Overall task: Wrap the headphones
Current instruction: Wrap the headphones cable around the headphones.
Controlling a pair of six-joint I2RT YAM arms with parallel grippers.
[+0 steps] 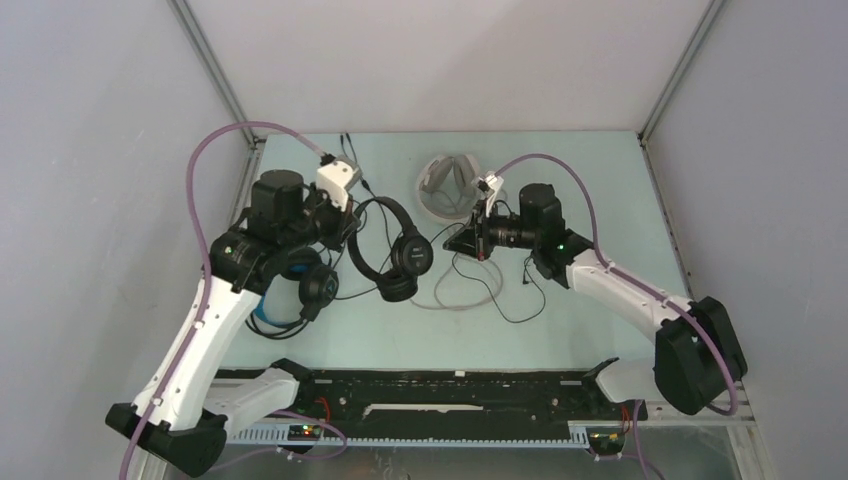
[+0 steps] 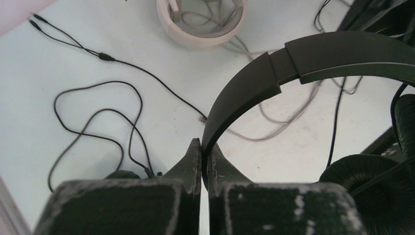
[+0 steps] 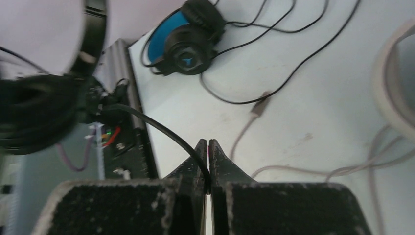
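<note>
The all-black headphones (image 1: 395, 252) hang lifted at the table's middle. My left gripper (image 1: 352, 222) is shut on their headband (image 2: 293, 63), the band pinched edge-on between the fingertips (image 2: 195, 152). My right gripper (image 1: 463, 240) is shut on their thin black cable (image 3: 156, 128), which curves off toward the blurred earcups (image 3: 34, 107). The blue-banded headphones (image 1: 295, 290) lie on the table under the left arm, also seen in the right wrist view (image 3: 183, 41). The white-grey headphones (image 1: 447, 185) sit at the back, with their grey cable (image 1: 465, 300) looped loosely toward the front.
Loose black cable (image 2: 98, 117) snakes over the table behind the left gripper. A black rail (image 1: 420, 385) runs along the near edge. Grey walls close in the left (image 1: 90, 180) and right (image 1: 770, 180) sides.
</note>
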